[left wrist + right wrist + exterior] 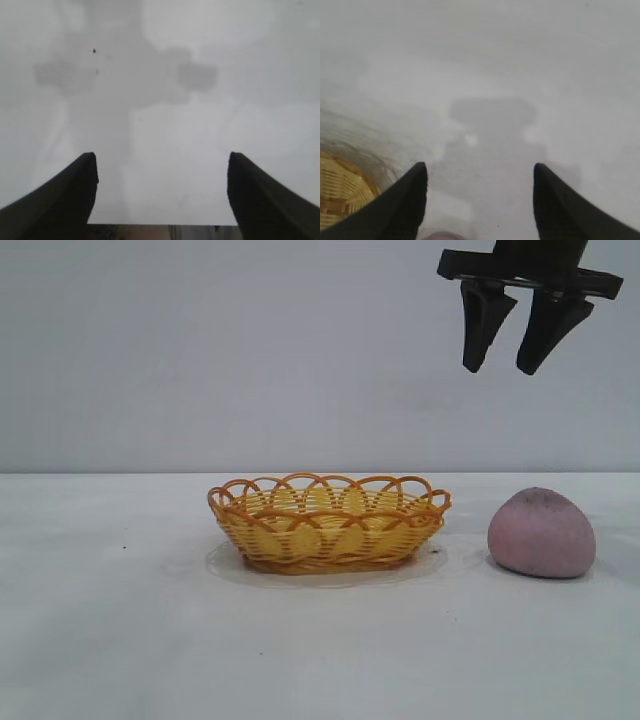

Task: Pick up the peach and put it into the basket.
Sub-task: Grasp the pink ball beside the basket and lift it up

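A: From the left, what's there?

B: The basket (328, 523) sits mid-table (110, 640), empty. The peach (541, 533) lies on the table just beside it, to the right. High over the peach hangs the right gripper (508, 362), fingers parted, holding nothing.

A: How should it be taken?

B: It looks matte, rounded, probably light; pinch across the broad middle. The left gripper (160, 195) stands open over bare table

text: none legible | labels: none | wrist views hazy, possibly hiding marks
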Available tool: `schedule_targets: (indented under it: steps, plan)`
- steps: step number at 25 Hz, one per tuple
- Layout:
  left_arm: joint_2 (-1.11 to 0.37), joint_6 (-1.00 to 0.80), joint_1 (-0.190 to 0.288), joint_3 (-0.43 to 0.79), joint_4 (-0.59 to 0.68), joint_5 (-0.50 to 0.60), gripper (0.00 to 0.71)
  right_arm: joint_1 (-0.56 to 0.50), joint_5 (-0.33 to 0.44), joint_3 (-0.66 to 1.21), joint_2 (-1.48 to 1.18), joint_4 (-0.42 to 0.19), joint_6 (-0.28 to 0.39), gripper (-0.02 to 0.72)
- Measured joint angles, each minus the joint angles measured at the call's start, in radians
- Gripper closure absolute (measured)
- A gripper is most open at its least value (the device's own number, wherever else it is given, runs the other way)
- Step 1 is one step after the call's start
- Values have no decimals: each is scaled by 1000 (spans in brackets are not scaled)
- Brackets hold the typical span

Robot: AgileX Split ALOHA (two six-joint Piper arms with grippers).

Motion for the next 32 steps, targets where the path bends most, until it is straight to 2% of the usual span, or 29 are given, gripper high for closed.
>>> schedule_targets:
  steps: [7, 15, 25, 32]
  plan:
    - [-374, 0, 0, 114, 2, 37, 207, 0, 6, 0, 0, 0, 0, 279]
    - [-742, -41, 0, 143, 2, 58, 207, 0, 12, 0, 0, 0, 0, 279]
    - [-1210, -48, 0, 420, 0, 79, 207, 0, 24, 0, 0, -8, 0, 279]
    - [-1468, -18, 0, 515, 3, 85, 207, 0, 28, 0, 0, -24, 0, 279]
